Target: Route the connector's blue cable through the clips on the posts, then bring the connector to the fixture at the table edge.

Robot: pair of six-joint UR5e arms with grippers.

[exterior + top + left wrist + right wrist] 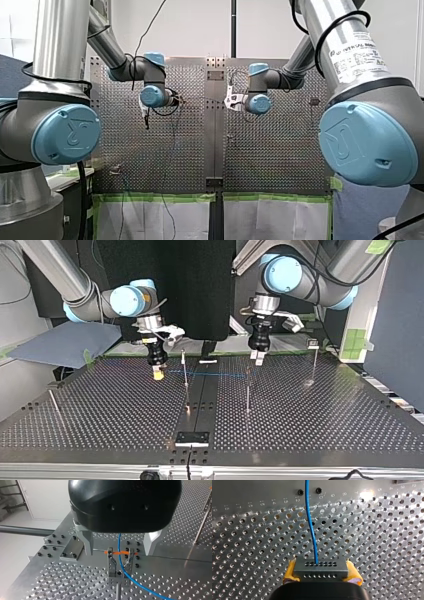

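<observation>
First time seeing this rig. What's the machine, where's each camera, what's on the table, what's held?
Two robot arms work over a perforated metal table. The front view looks from behind them; the top view faces them from across the table; each wrist view rides on one arm. My right end effector grips a grey connector between yellow pads, a blue cable trailing from it. My left end effector is open, straddling a clip atop a post, the cable passing between its prongs. Other thin posts and a fixture at the edge stand on the table.
</observation>
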